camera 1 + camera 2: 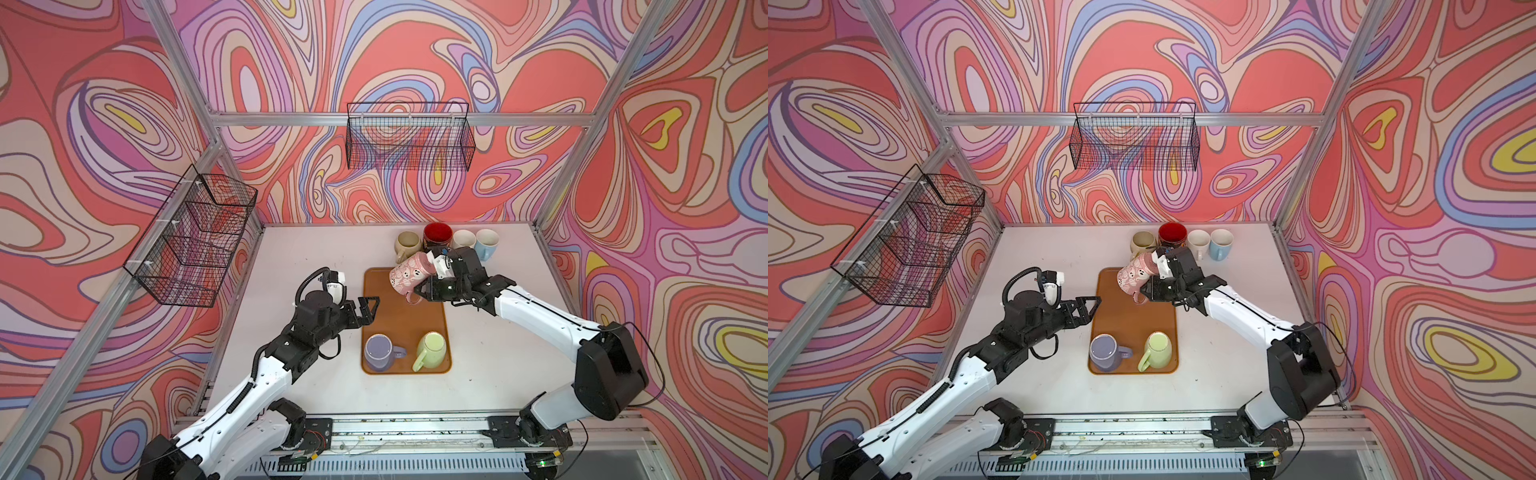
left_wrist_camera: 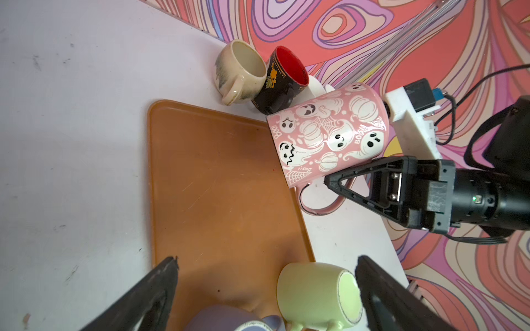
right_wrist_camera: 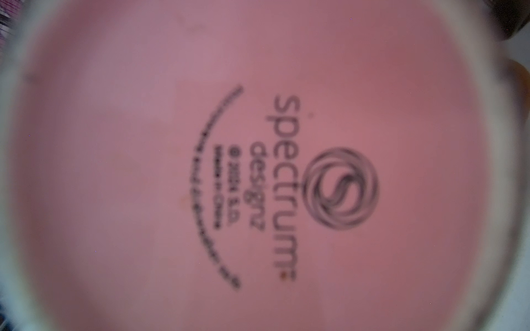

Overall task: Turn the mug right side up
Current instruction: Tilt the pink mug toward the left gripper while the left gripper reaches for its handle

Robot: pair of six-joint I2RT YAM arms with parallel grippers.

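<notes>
Robot lab: aluminium frame (image 1: 282, 119), patterned backdrop (image 1: 415, 41)

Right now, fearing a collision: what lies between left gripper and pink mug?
Only bare tray between left gripper and pink mug, in both top views.

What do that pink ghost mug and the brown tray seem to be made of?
The pink mug looks like glazed ceramic: glossy highlights over printed ghosts and pumpkins, and a maker's stamp on its smooth base in the right wrist view. The tray seems moulded plastic, matt orange-brown, finely scratched, with a rounded raised rim; coated wood cannot be ruled out.
</notes>
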